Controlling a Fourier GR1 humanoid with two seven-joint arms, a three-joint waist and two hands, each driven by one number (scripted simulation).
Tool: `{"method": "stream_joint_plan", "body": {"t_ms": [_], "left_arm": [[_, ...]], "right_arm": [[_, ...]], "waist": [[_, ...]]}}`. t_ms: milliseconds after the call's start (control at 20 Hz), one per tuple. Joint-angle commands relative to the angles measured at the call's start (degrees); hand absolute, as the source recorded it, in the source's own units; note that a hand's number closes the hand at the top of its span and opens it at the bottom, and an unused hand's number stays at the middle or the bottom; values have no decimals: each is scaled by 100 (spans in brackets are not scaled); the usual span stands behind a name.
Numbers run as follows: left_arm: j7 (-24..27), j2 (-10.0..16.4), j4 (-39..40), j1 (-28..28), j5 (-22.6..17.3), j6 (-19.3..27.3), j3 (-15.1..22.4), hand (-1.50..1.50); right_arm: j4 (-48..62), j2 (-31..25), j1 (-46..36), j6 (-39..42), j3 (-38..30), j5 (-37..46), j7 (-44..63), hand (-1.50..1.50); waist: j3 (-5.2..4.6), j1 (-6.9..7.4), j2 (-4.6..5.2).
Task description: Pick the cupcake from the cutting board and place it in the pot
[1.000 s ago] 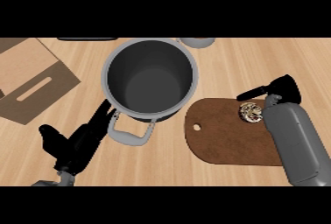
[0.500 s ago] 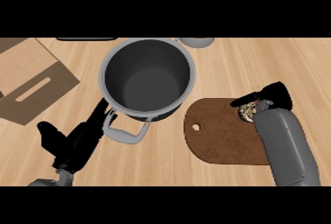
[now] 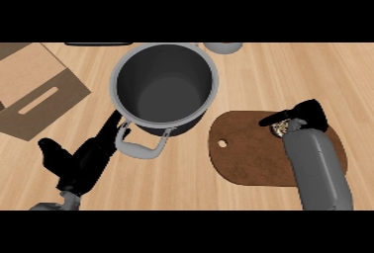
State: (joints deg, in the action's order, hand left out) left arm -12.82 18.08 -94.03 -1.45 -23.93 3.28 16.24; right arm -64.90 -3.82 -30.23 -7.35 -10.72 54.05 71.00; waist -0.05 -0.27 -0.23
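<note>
Curling round the cupcake (image 3: pixel 280 129) at centre right, the right hand (image 3: pixel 305 112) should grip low: it is probably light, soft, easily crushed.

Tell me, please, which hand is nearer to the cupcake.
Right. The right hand curls over the cupcake on the cutting board; the left hand lies beside the pot's handle.

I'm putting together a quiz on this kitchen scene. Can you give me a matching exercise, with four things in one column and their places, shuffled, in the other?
Things:
1 pot
2 cupcake
3 left hand
4 cardboard box

Places:
a on the cutting board, under the right hand
b lower left, fingers straight, beside the pot
c upper left
d centre, left of the cutting board

Pairs: 1-d, 2-a, 3-b, 4-c
</note>
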Motion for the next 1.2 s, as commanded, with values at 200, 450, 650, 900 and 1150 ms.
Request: {"method": "stream_joint_plan", "body": {"t_ms": [200,450,650,900,1150], "left_arm": [[156,-115,305,-42,-36,-238,-110,0],[-313,-137,-132,-153,168,53,-30,0],[141,-393,160,9,272,-183,-51,0],[-284,-433,-47,-46,346,-178,-186,0],[-462,-414,-169,3,358,-342,-349,0]], "right_arm": [[-98,368,80,115,-261,287,1161,-150],[-92,372,456,83,-366,343,823,-150],[333,324,-239,-53,-728,137,165,150],[378,320,166,-384,-651,167,-339,150],[579,232,-49,-300,-479,396,-286,150]], "waist": [[-2,0,17],[4,13,11],[5,61,31],[5,39,24],[5,49,24]]}}
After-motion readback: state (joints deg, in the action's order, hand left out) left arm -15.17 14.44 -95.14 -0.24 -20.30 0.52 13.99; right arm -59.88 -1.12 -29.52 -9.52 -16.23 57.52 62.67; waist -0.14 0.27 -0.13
